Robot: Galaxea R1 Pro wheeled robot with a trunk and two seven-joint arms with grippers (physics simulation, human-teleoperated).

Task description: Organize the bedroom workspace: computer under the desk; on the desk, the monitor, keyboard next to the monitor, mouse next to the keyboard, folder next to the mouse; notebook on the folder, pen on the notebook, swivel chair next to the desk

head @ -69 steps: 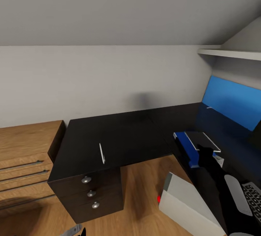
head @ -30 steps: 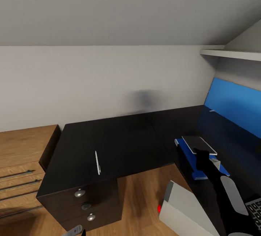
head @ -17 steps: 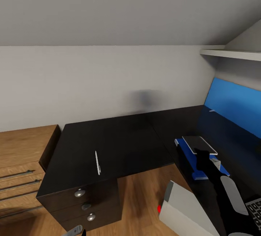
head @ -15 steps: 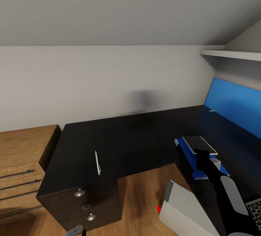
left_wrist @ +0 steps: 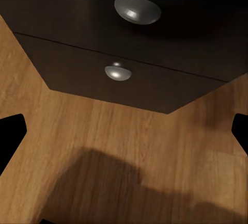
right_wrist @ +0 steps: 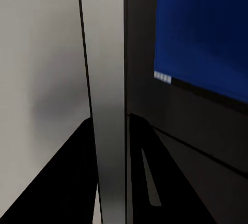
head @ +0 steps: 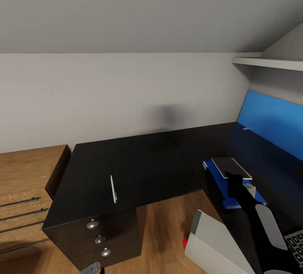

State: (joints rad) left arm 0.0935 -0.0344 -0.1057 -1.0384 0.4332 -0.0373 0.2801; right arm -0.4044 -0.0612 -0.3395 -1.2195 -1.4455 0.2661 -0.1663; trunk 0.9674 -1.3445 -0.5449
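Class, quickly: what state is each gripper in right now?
Left gripper: open, holding nothing.
Right gripper: cannot be told.

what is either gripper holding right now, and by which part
Left gripper: nothing, its fingers stand wide apart over bare floor by the drawer unit. The right gripper's hold cannot be told; the pen lies loose on the desk.
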